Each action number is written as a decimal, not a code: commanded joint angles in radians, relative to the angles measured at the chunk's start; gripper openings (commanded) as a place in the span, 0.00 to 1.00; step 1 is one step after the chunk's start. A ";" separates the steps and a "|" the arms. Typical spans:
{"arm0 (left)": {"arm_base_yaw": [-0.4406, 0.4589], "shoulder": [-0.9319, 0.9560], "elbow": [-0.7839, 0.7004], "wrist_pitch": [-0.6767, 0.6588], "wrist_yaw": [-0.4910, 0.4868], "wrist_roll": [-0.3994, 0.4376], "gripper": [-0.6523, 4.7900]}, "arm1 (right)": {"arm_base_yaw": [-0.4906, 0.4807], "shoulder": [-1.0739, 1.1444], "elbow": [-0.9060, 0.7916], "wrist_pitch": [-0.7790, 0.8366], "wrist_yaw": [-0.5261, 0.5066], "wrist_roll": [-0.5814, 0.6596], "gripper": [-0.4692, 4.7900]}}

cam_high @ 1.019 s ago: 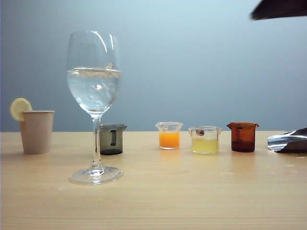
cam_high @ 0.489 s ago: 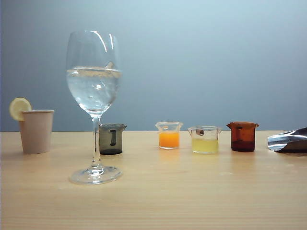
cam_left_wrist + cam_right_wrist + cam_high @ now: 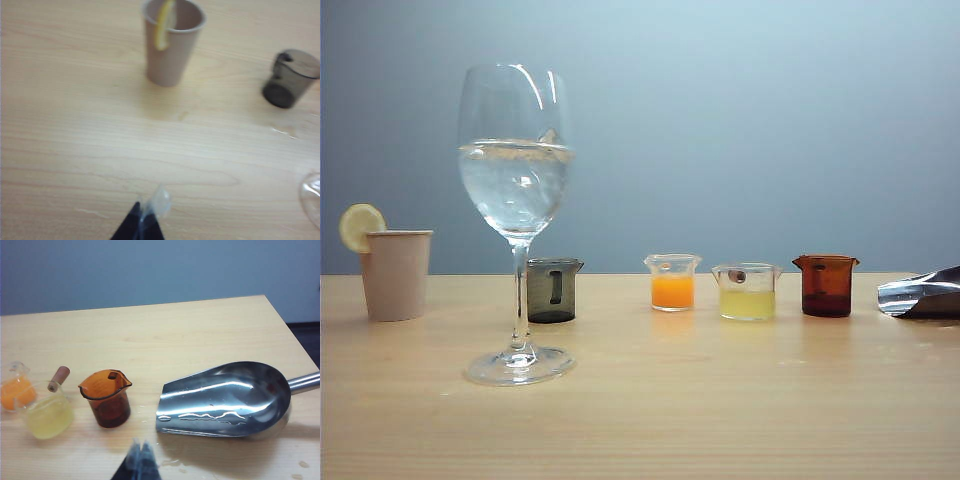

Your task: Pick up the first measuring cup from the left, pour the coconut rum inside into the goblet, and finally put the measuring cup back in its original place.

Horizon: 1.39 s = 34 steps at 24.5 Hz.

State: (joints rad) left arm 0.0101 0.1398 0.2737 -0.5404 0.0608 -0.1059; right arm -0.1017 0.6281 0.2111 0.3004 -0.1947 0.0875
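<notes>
The smoky-grey first measuring cup [image 3: 553, 290] stands upright on the table just behind the goblet's stem; the left wrist view also shows this cup [image 3: 290, 80]. The tall goblet [image 3: 517, 170] stands in front with clear liquid, the coconut rum [image 3: 515, 195], filling the lower part of its bowl; only the rim of the goblet's foot [image 3: 312, 205] enters the left wrist view. My left gripper [image 3: 150, 215] hangs shut and empty above bare table, well away from the cup. My right gripper [image 3: 141, 451] is shut and empty near the amber beaker. Neither gripper appears in the exterior view.
A tan paper cup [image 3: 396, 275] with a lemon slice stands at the far left. Right of the grey cup stand an orange-filled beaker [image 3: 672, 283], a pale-yellow beaker [image 3: 747, 292] and an amber beaker [image 3: 826, 285]. A metal scoop [image 3: 225, 400] lies at the table's right edge.
A dark piece of an arm at the top right of the exterior view has left the picture. The cups and the goblet have not moved.
</notes>
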 commanded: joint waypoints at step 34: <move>0.037 -0.138 -0.264 0.399 0.004 0.001 0.11 | 0.059 -0.516 -0.001 -0.229 -0.025 -0.003 0.09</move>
State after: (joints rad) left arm 0.0456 0.0013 0.0071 -0.1532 0.0643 -0.1059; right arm -0.0437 0.1402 0.2058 0.0692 -0.2134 0.0841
